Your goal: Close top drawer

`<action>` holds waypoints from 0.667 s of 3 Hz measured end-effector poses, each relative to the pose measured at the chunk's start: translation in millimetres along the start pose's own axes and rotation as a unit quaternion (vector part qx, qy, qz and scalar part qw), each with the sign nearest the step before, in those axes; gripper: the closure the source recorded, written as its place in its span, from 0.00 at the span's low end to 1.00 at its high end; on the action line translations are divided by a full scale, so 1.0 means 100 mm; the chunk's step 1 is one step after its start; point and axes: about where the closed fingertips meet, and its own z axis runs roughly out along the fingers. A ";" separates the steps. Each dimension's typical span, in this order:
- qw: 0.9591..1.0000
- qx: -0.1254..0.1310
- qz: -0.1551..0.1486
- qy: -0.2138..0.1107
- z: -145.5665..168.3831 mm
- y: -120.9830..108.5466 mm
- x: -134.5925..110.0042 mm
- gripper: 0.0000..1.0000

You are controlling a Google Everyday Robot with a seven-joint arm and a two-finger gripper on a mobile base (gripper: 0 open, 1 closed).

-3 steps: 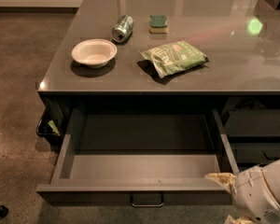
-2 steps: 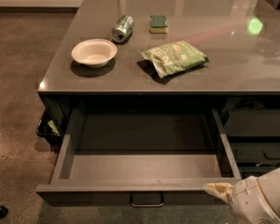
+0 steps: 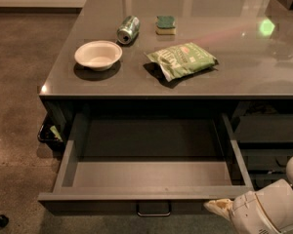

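Camera view: drawer [image 3: 151, 173] wide open, nothing closed yet. Gripper [image 3: 219, 207] at drawer's front right corner, open. Whole push inward left to do.

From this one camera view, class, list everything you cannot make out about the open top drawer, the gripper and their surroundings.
All in the camera view:
- the gripper, bottom right: mostly cut off by the frame edge; contact with the top drawer unclear.
- rear of the drawer: lost in shadow under the tabletop.
- neighbouring drawers: dark, partly behind the arm.
- label on the can: too small to read.
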 end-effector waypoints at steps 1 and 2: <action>1.000 0.009 -0.019 0.023 0.10 -0.26 0.02 0.00; 0.996 0.043 -0.049 0.058 0.15 -0.63 -0.06 0.00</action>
